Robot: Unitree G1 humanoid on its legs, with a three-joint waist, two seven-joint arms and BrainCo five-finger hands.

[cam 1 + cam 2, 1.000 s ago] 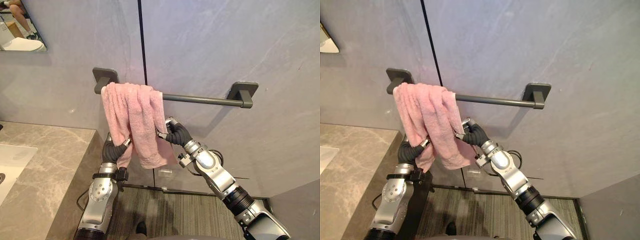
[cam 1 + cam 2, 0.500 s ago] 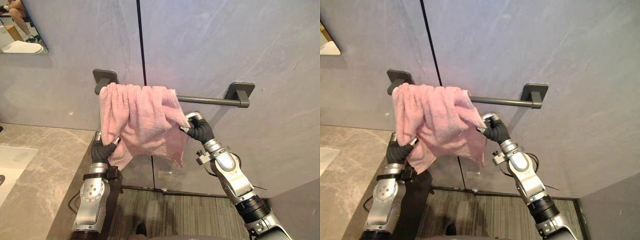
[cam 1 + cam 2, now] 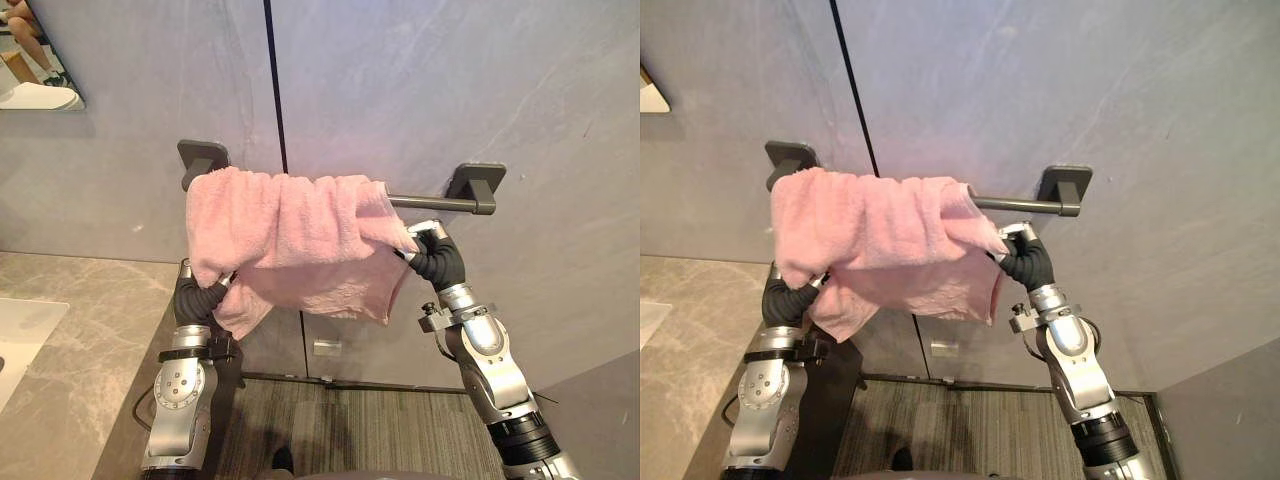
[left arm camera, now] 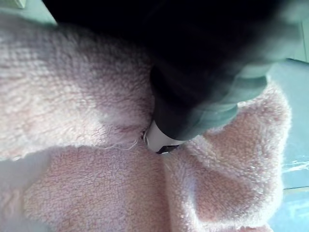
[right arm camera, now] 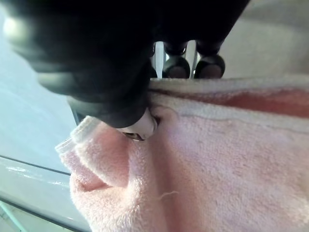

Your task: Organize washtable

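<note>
A pink towel (image 3: pixel 290 235) hangs over the dark wall rail (image 3: pixel 440 203), spread from the rail's left bracket to past its middle. My right hand (image 3: pixel 432 256) pinches the towel's right edge just below the rail; in the right wrist view its thumb (image 5: pixel 137 126) presses into the pink towel (image 5: pixel 222 164). My left hand (image 3: pixel 200 295) grips the towel's lower left corner under the cloth; in the left wrist view the thumb (image 4: pixel 161 140) is dug into the pink towel (image 4: pixel 96 188).
A marble washtable (image 3: pixel 80 330) with a white sink (image 3: pixel 20 335) lies at the lower left. A mirror corner (image 3: pixel 35 60) sits at the upper left. The grey wall carries the rail's right bracket (image 3: pixel 475 185). Striped floor (image 3: pixel 340 430) lies below.
My right hand has drawn the towel's right edge along the rail to the right, spreading the bunched cloth wide. My left hand kept hold of the lower left corner.
</note>
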